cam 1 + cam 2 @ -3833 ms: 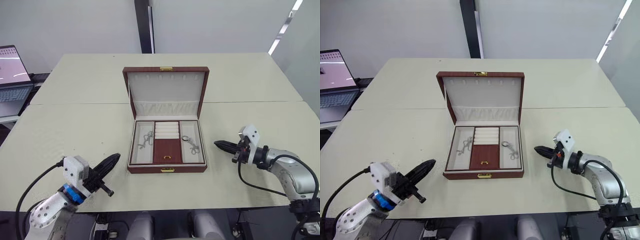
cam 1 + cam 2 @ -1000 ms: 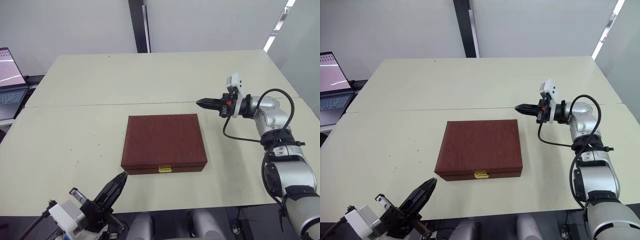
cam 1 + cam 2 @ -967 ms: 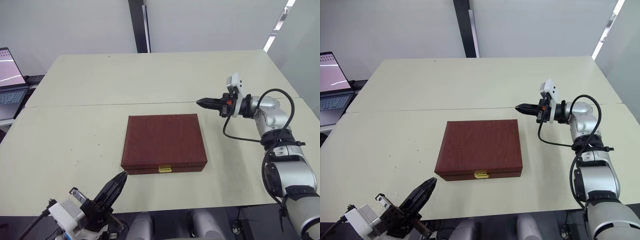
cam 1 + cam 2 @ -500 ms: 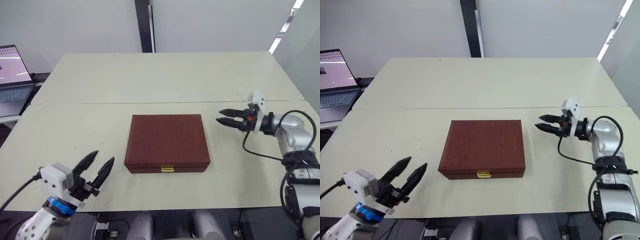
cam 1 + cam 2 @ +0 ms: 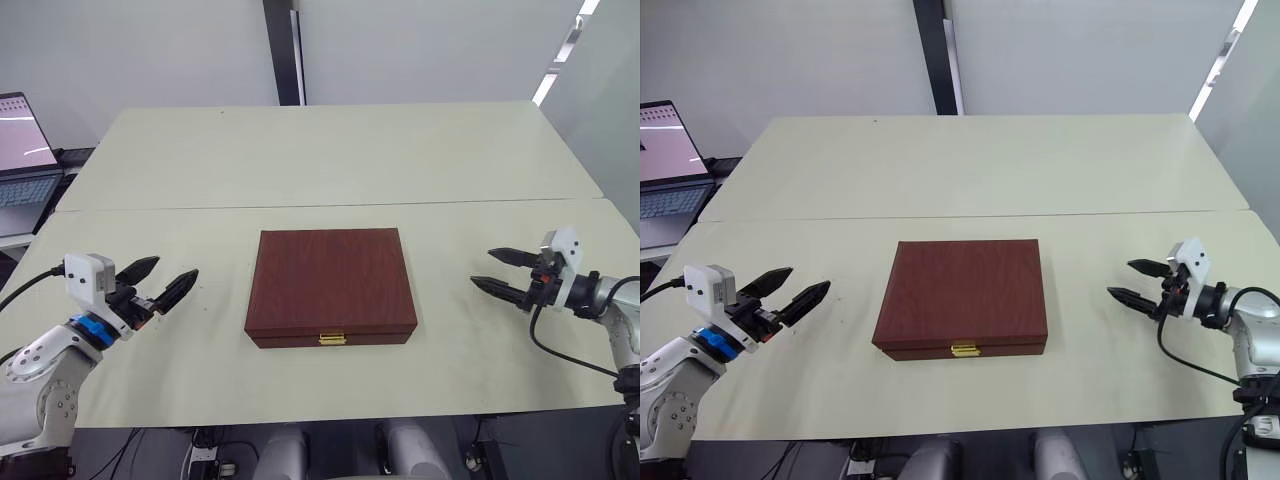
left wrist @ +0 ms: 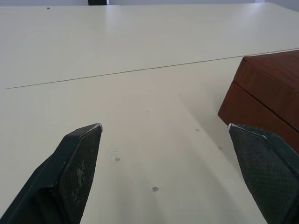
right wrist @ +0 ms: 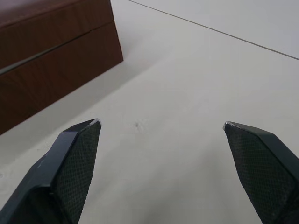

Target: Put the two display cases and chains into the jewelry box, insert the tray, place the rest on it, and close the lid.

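The jewelry box [image 5: 331, 285] lies in the middle of the table with its lid [image 5: 330, 272] down and its gold clasp [image 5: 329, 339] facing me. The display cases, the chains and the tray are hidden. My left gripper [image 5: 172, 270] hovers open and empty over bare table to the left of the box, fingers pointing toward it. On the box's right, my right gripper [image 5: 482, 267] is also open and empty, fingers pointing at the box. The left wrist view shows a box corner [image 6: 266, 88]; the right wrist view shows a box side [image 7: 51, 42].
A seam [image 5: 200, 208] crosses the cream table behind the box. An open laptop [image 5: 20, 150] stands on a separate desk at the far left. A dark pillar [image 5: 283, 50] rises behind the table. Bare tabletop surrounds the box.
The lid, open a few seconds ago, is now shut. Both grippers have gone from shut to open. The left arm moved farther out to the box's left; the right arm drew back toward me.
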Robot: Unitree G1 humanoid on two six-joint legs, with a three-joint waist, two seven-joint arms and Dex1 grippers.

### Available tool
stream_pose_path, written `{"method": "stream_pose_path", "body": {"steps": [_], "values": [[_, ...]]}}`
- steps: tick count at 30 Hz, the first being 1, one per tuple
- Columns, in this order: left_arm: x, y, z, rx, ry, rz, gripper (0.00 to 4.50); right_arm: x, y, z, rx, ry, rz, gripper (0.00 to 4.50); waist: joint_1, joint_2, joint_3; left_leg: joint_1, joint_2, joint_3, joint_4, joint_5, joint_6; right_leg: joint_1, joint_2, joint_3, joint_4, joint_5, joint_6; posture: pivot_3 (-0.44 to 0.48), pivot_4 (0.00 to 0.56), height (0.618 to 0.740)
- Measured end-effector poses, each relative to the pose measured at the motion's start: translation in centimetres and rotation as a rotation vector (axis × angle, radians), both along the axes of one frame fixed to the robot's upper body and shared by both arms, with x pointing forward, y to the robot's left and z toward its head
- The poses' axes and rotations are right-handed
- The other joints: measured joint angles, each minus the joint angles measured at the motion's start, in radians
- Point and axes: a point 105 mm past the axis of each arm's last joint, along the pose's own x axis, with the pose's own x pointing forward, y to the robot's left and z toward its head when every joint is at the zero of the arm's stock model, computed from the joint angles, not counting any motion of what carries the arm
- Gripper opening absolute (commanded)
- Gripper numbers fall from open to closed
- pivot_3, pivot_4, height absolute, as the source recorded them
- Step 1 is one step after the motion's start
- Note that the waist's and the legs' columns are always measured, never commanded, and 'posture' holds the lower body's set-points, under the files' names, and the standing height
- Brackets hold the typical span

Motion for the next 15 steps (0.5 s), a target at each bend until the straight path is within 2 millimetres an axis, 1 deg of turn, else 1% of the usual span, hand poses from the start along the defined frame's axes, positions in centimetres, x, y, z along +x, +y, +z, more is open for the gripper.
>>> {"method": "stream_pose_path", "body": {"steps": [2,7,15], "values": [[-0.1,0.7,-0.7,0.018,0.031,0.005,4.5,-0.2,-0.6,0.1,-0.014,0.006,-0.01,4.46,-0.001,0.0,0.0,0.0,0.0,0.0,0.0,0.0,0.0,0.0,0.0,0.0,0.0,0.0,0.0,0.0,0.15,0.74],[-0.2,1.3,-1.2,0.051,0.064,-0.008,4.5,-0.7,-1.3,-0.4,-0.02,0.027,-0.025,4.46,0.002,0.0,0.0,0.0,0.0,0.0,0.0,0.0,0.0,0.0,0.0,0.0,0.0,0.0,0.0,0.0,0.15,0.74],[-0.1,1.5,-0.9,0.074,0.058,-0.006,4.5,-1.4,-2.4,-1.5,-0.019,0.043,-0.072,4.46,0.002,0.0,0.0,0.0,0.0,0.0,0.0,0.0,0.0,0.0,-0.001,0.0,0.0,0.0,0.0,0.0,0.15,0.74]]}}
